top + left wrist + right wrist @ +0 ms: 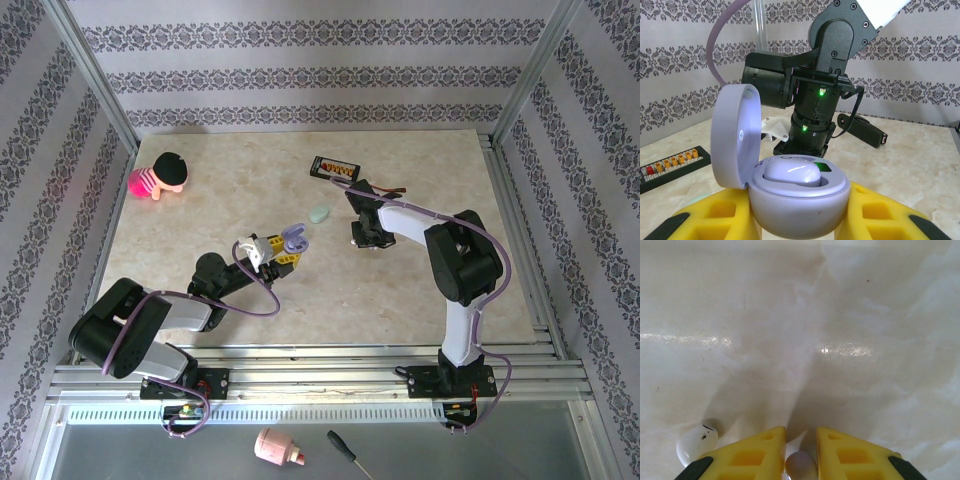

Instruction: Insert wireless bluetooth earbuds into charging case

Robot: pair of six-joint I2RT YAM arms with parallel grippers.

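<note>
The left hand (278, 250) is grasping the open lavender case (800, 202), with one whitish earbud (790, 172) sitting inside it, while the right hand (801, 440), pointing down at the tabletop (840, 315), has its part-open fingers on either side of a pale earbud (801, 466), a second earbud (696, 445) lying near it.

The desk (420, 300) is entered as a pale, glossy, marble-patterned top, framed by metal rails (300, 352) at its near edge. The following are recorded lying on it:
- A doll (160, 176), pink with a black head, is laid at the far left corner.
- A black board (333, 167) with a row of orange connectors is placed at the far side, near the middle.
- A mint-green piece (319, 213) is set near the board, apart from it.
- A whitish earbud (697, 444) is left bare on the surface.
- A lavender earbud (801, 465), near the whitish one, is found between the yellow fingers of the right pincer (800, 432).
</note>
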